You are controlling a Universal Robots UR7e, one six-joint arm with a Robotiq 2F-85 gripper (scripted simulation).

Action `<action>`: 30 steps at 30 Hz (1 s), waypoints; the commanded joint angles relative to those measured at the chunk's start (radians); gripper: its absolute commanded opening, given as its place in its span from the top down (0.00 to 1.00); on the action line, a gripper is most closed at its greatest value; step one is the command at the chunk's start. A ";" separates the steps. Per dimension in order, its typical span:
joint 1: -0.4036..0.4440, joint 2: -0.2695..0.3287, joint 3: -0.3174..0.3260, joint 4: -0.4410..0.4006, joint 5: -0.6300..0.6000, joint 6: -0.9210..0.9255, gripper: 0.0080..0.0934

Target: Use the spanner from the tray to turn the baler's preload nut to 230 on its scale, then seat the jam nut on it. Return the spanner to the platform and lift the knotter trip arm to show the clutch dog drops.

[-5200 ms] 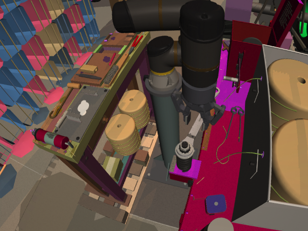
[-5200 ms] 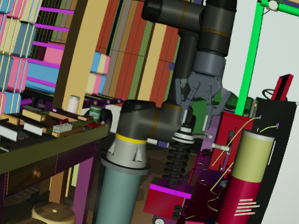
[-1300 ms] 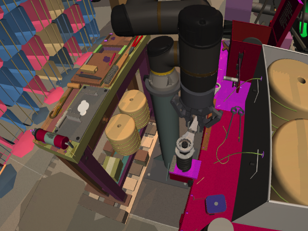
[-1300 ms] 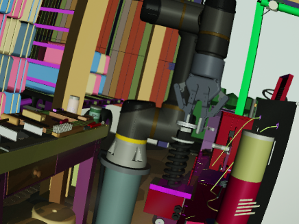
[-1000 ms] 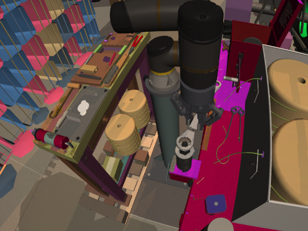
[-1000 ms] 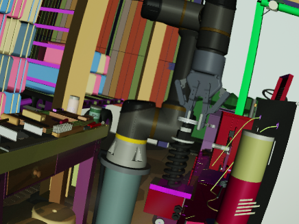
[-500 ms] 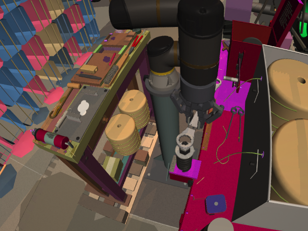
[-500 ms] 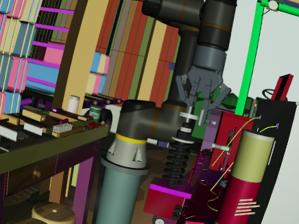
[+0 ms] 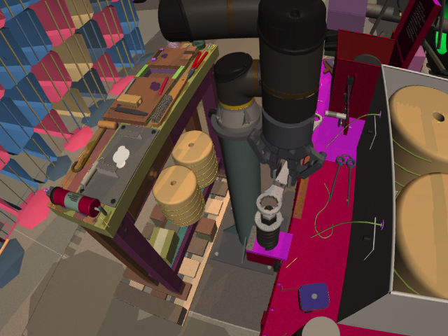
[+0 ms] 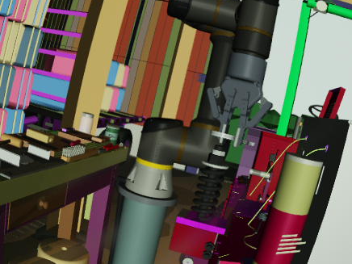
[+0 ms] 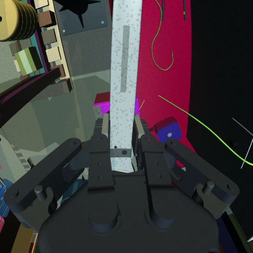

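The pale speckled spanner (image 9: 274, 193) (image 11: 124, 78) is clamped by its handle between my fingers, as the wrist camera shows. Its ring head (image 9: 268, 204) sits over the top of the baler's nut stack (image 9: 267, 220) (image 10: 216, 156). The stack stands on a black coil spring (image 9: 267, 238) (image 10: 208, 191) above a magenta block (image 9: 271, 247). My gripper (image 9: 287, 173) (image 10: 236, 134) (image 11: 121, 127) points down, just up and right of the stack. The scale reading is too small to tell.
The workbench (image 9: 126, 144) with its grey tray (image 9: 119, 166) stands to the left. The arm's own base column (image 9: 240, 188) rises close beside the nut stack. The crimson baler deck (image 9: 322, 224) carries loose twine and two needles (image 9: 343, 173). Large twine spools (image 9: 419, 144) fill the right.
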 commanded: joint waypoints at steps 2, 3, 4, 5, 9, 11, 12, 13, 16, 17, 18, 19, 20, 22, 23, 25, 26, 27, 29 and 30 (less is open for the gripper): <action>0.000 -0.001 -0.001 -0.001 0.000 0.000 1.00; 0.000 -0.001 -0.003 0.001 0.000 0.000 1.00; 0.000 -0.002 -0.006 0.005 0.000 0.000 1.00; 0.000 -0.003 -0.011 0.011 0.000 0.000 1.00; 0.000 -0.006 -0.024 0.025 0.000 0.000 1.00; 0.000 -0.006 -0.024 0.025 0.000 0.005 1.00; 0.000 -0.006 -0.024 0.025 0.000 0.017 1.00; 0.000 -0.005 -0.024 0.025 0.000 0.036 1.00; 0.000 -0.005 -0.024 0.026 0.000 0.141 1.00; 0.000 -0.005 -0.025 0.026 0.000 0.188 1.00; 0.000 -0.005 -0.025 0.026 0.000 0.237 1.00; 0.000 -0.005 -0.025 0.027 0.000 0.287 1.00; 0.000 -0.005 -0.025 0.027 0.000 0.335 1.00; 0.000 -0.004 -0.026 0.028 0.000 0.417 1.00; 0.000 -0.004 -0.026 0.028 0.000 0.448 1.00; 0.000 -0.004 -0.026 0.028 0.000 0.486 1.00; 0.000 -0.004 -0.026 0.028 0.000 0.493 1.00; 0.000 -0.004 -0.026 0.028 0.000 0.495 1.00; 0.000 -0.004 -0.026 0.028 0.000 0.496 1.00; 0.000 -0.004 -0.026 0.028 0.000 0.496 1.00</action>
